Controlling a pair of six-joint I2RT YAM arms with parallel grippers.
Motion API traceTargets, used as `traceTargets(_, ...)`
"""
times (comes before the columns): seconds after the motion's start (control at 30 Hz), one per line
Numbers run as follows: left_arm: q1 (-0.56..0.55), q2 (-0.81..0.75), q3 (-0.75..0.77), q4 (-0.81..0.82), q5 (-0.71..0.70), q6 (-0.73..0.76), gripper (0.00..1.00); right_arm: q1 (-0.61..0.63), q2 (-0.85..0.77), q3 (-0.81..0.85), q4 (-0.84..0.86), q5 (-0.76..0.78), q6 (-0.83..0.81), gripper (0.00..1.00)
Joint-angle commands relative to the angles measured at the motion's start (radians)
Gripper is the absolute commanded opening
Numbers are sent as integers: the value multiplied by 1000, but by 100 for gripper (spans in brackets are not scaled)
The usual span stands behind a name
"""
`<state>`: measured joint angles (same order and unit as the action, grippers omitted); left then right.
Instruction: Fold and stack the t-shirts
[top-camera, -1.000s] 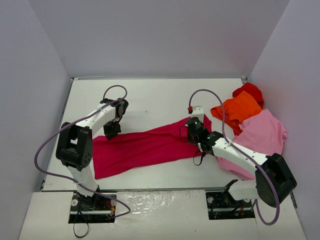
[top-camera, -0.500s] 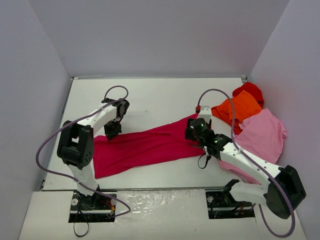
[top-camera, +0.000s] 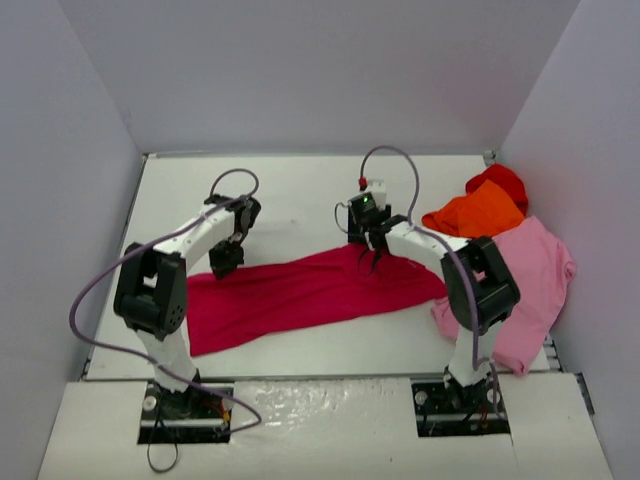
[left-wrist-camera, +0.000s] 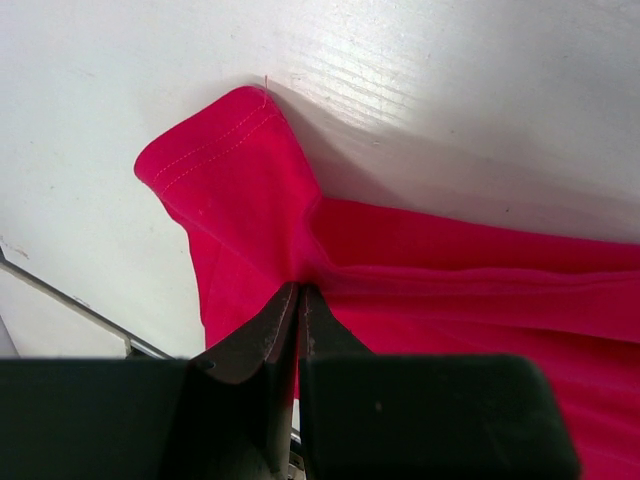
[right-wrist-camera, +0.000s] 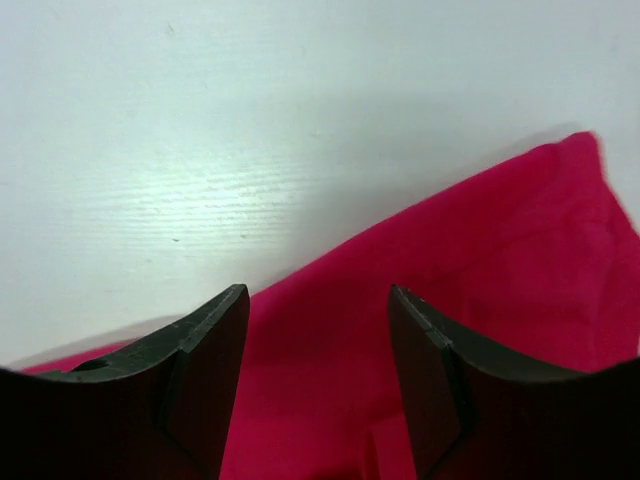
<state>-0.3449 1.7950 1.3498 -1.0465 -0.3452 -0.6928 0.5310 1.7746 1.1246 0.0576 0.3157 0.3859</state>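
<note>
The right gripper (top-camera: 374, 262), jaws now wide and empty, swings to the crimson t-shirt (top-camera: 300, 295), at its far edge; the left gripper (top-camera: 224, 262) pinches a corner. Best grab low, keeping cloth taut.

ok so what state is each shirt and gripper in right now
crimson t-shirt: stretched out long, lying flat
orange t-shirt: crumpled
light pink t-shirt: spread loosely, rumpled
bright red t-shirt: bunched up
left gripper: shut on crimson t-shirt
right gripper: open, over crimson t-shirt

The top camera looks down from the near side over the whole table (top-camera: 300, 190), both wrist cameras closely at its crimson shirt (top-camera: 300, 290).
</note>
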Motion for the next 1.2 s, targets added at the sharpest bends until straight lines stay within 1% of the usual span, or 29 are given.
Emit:
traceTargets(0.0, -6, -86, 44, -55, -36, -16, 0, -6, 105, 175, -69, -62, -39, 53)
traceTargets(0.13, -6, -94, 37, -60, -40, -16, 0, -7, 128, 222, -147, -37, -39, 50)
traceTargets(0.37, -6, -107, 38, -63, -33, -11, 0, -8, -19, 112, -227, 44, -23, 50)
traceTargets(0.63, -6, -117, 34, -56, -21, -9, 0, -9, -97, 5, -300, 32, -11, 51)
traceTargets(0.73, -6, -115, 32, -53, -17, -8, 0, -9, -94, -28, -301, 19, -5, 50)
traceTargets(1.07, -6, -119, 26, -53, -15, -8, 0, -8, -37, -23, -297, 7, -7, 48)
traceTargets(1.17, -6, -118, 21, -46, -14, -8, 0, -7, -25, -15, -286, 16, -14, 44)
